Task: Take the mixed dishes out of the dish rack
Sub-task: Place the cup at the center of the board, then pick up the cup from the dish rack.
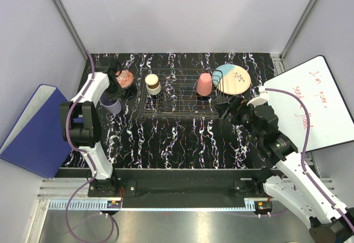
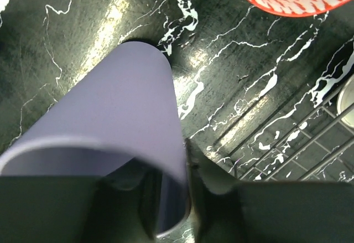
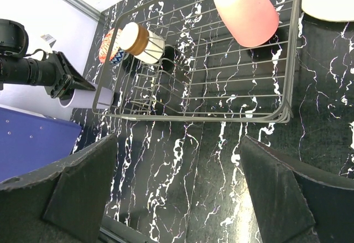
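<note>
The lavender cup [image 2: 121, 115] is pinched by its rim between the left fingers [image 2: 213, 176], one inside the wall and one outside. It is held tilted at the tabletop [image 1: 177, 143] just left of the dish rack [image 1: 177, 104], beside the red-orange bowl [image 1: 125, 78], likely so it can be set down clear of the wire; whether it touches cannot be told. The right fingers [image 3: 282, 193] are spread wide and empty near the rack's right end, seemingly readied for the salmon-pink cup [image 1: 204, 84], seen inside with the whitish cup [image 1: 152, 83]

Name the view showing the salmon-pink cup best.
Right wrist: the salmon-pink cup sits large and clear inside the dark wire dish rack. Top external shows it small; left wrist misses it.
</note>
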Controlling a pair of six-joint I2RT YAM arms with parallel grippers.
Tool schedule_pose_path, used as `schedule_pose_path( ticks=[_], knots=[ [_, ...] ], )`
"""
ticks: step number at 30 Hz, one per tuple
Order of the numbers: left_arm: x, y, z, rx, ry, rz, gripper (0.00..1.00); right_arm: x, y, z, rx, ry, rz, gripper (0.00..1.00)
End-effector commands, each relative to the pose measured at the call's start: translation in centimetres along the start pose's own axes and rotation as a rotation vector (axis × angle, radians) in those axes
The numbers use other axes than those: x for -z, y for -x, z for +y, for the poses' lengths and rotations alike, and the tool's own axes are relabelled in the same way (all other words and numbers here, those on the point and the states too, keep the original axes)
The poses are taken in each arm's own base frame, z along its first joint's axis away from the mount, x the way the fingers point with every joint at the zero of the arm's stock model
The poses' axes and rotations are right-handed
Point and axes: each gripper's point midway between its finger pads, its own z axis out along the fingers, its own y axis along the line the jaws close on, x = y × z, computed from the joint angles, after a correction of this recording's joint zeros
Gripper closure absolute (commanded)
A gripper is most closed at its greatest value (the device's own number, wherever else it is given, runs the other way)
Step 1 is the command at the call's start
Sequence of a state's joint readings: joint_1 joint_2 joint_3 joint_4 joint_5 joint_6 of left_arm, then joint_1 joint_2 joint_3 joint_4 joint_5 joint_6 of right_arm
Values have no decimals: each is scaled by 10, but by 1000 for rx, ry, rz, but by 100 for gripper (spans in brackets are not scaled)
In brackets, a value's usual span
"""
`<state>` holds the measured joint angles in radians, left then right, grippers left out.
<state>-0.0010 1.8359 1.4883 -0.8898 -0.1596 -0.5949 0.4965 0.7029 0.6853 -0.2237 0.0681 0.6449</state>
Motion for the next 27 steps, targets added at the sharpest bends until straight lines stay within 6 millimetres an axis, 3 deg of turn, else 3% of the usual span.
schedule_pose_path(
  ticks=[1,5,7,10,13,14,16,17,21,23,24,25,26,27],
  knots=[
    [26,23,-18,-4,-96,-74,66,-2,10,10,-14,33,-39,1],
    [29,28,-13,16,-103,-79,54,-3,12,13,-11,39,-37,1],
    [36,32,-12,25,-105,-99,42,-3,13,14,-11,39,-40,1],
    [69,50,-18,47,-156,-180,29,-3,12,14,-2,40,-37,1],
    [123,73,-31,72,-257,-287,20,-6,13,13,5,33,-31,1],
    [154,85,-36,78,-305,-350,11,-7,13,14,5,32,-30,1],
    [186,95,-42,89,-363,-399,1,-12,15,15,10,23,-28,1],
    [216,96,-51,79,-417,-440,1,-13,16,15,15,21,-25,1],
    [256,81,-64,49,-479,-504,1,-27,20,16,55,-5,-12,1],
    [262,66,-71,21,-495,-513,1,-40,26,16,101,-31,-6,0],
    [279,60,-68,19,-527,-550,1,-45,28,17,134,-37,0,1],
    [276,54,-73,9,-543,-561,1,-58,34,19,151,-56,3,0],
    [284,43,-79,-11,-573,-581,1,-65,36,19,167,-71,8,0],
    [300,34,-76,-16,-615,-616,1,-71,50,28,193,-67,-12,0]
  ],
)
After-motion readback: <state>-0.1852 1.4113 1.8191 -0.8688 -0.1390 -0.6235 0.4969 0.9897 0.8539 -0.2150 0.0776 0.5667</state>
